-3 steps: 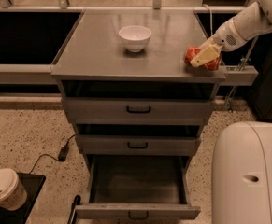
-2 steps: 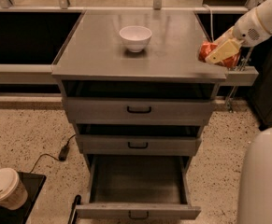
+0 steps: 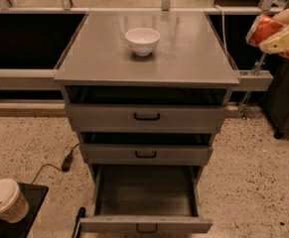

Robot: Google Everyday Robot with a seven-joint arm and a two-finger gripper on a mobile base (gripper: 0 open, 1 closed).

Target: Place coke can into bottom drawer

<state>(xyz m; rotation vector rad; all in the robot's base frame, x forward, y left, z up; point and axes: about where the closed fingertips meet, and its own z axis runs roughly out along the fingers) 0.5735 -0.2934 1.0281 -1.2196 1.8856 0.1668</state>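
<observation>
**Hand** [image 3: 277,31]: at the upper right edge of the view, out past the side of the desk [image 3: 193,63] and over the floor. Its fingers are pinching the coke can [image 3: 261,28] across the body. The can sits tilted in the grip, one end turned toward the desk.

**Handling, by judgement:** a thin-walled can, light, and stiff only until it is squeezed. Its smooth sides are likely to slip. A hold across the middle of the body, as here, is the sound one; harder pressure would dent it.

**Bottom drawer** [image 3: 144,195]: well below the hand and across on the desk side. It is pulled out and nothing shows inside it.

**Edges:**
- The desk's top corner and the side rail [image 3: 255,78] lie just beneath the hand.
- The two upper drawer fronts stand above the opening, set back from it.
- The open drawer's side walls and front lip bound the drop.

**Room:**
- There is open floor under the hand.
- The descent must clear the rail, then come in over the drawer's front.
- The bowl [image 3: 142,39] stands on the desk well apart from the hand, off the likely path
</observation>
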